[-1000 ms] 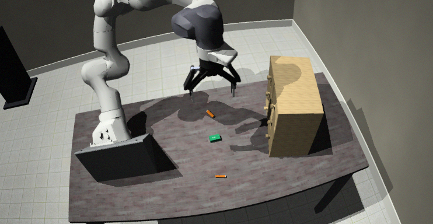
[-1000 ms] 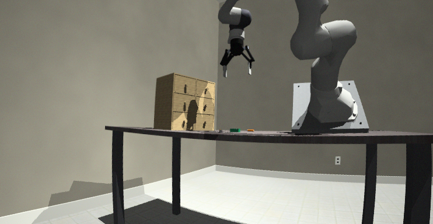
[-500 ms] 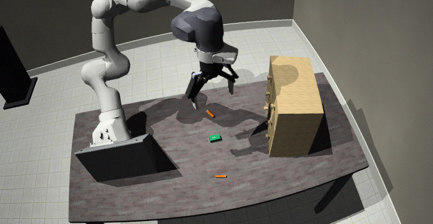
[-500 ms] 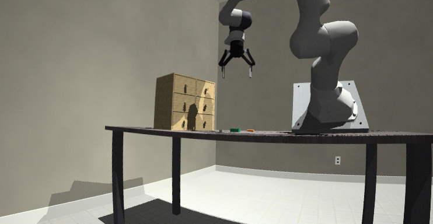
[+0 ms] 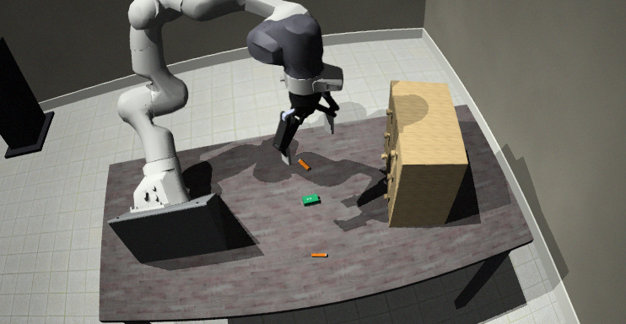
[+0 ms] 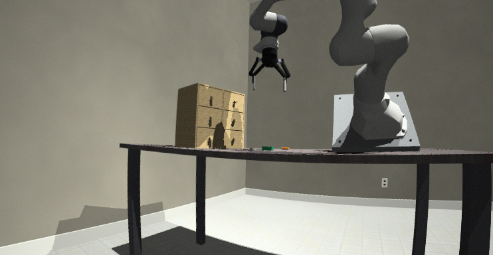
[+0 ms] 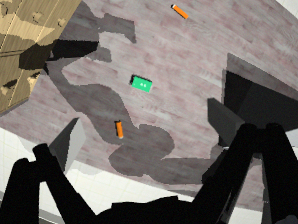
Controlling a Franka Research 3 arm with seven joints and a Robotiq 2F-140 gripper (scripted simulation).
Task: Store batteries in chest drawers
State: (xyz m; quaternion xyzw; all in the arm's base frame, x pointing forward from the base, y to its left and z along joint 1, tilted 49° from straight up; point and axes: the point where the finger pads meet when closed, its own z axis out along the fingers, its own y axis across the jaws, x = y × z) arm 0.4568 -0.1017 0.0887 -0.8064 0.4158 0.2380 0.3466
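Observation:
The wooden chest [image 5: 427, 194] [image 6: 186, 118] stands upright at one end of the table, its drawers in two columns, all looking pushed in. An orange battery [image 5: 304, 164] [image 7: 119, 129] lies below and near the gripper, in shadow; it looks thicker, probably the AA. The other orange battery [image 5: 319, 255] [image 6: 285, 148] [image 7: 180, 11] lies farther off, beyond the green block, and looks slimmer, probably the AAA. No labels are readable. My gripper [image 5: 308, 146] [image 6: 269, 89] [image 7: 144, 119] is open and empty, pointing down high above the table, off the chest's front.
A small green block [image 5: 310, 199] [image 6: 267, 148] [image 7: 142, 84] lies between the two batteries. The arm's dark base plate [image 5: 175, 238] stands at the table end opposite the chest. Round knobs stick out of the chest's front toward the batteries' side.

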